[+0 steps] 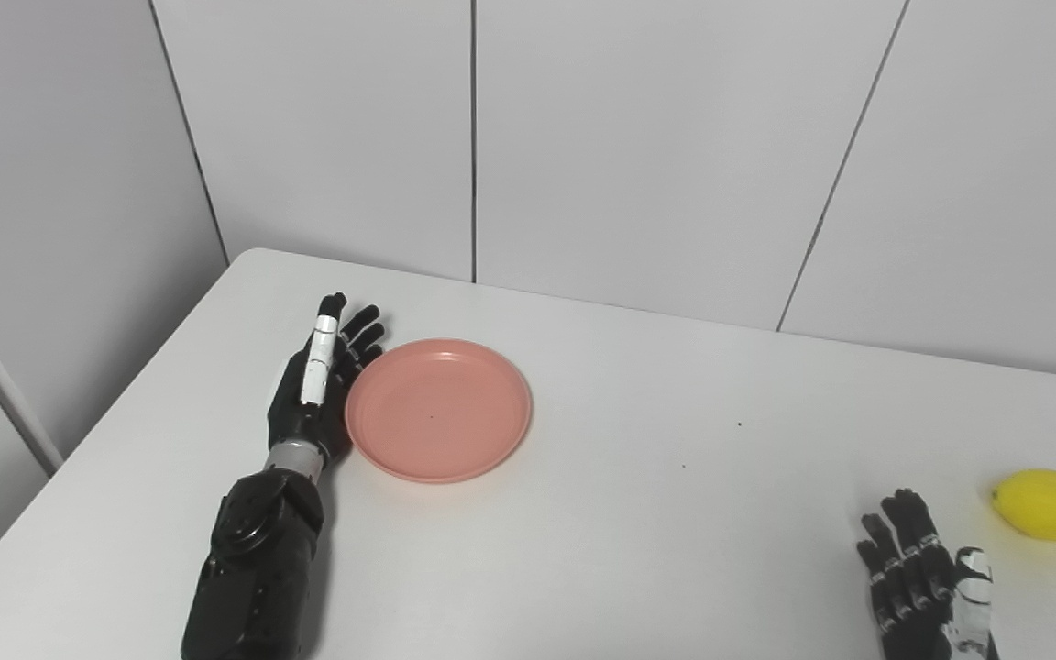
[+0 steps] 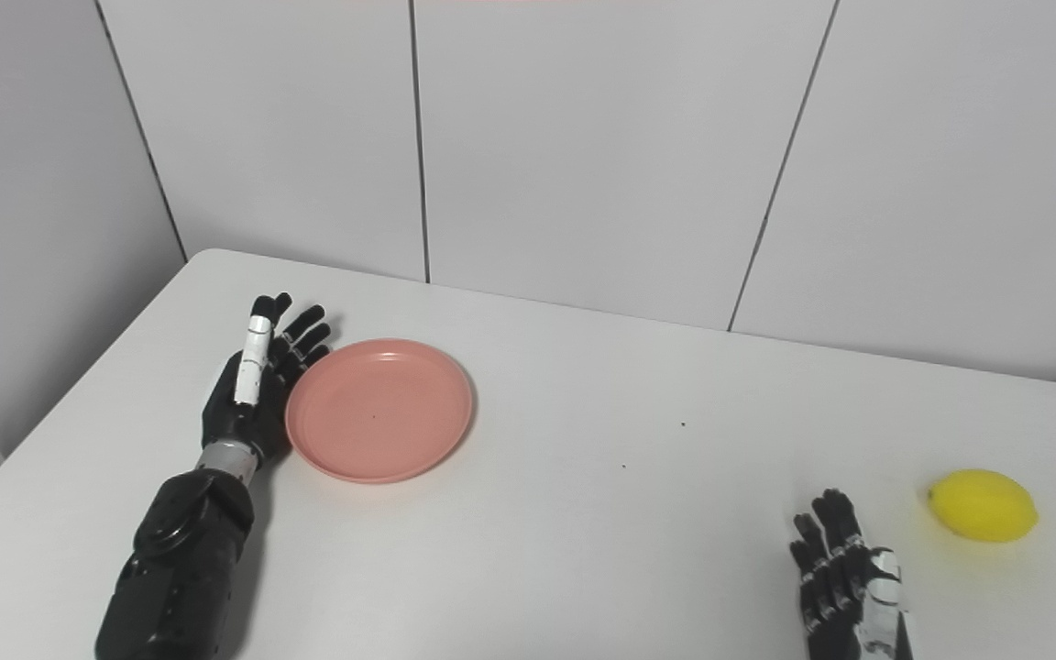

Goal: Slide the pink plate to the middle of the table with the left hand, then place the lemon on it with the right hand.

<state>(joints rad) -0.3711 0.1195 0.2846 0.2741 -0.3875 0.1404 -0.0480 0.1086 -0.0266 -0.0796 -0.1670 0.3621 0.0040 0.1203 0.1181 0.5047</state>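
Fingers (image 1: 358, 335) of the left hand (image 1: 313, 394) are extended and slightly spread, holding nothing, the hand set edge-on against the left rim of the pink plate (image 1: 438, 409). This plate lies flat on the white surface (image 1: 675, 532), left of centre. Right hand (image 2: 844, 577) (partly cut off by the lower frame edge) rests with fingers apart, near the lemon (image 2: 984, 505) at the far right but not touching it.

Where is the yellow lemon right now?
The lemon lies on the white table, far right in both views, just beyond the right hand, which isn't touching it.
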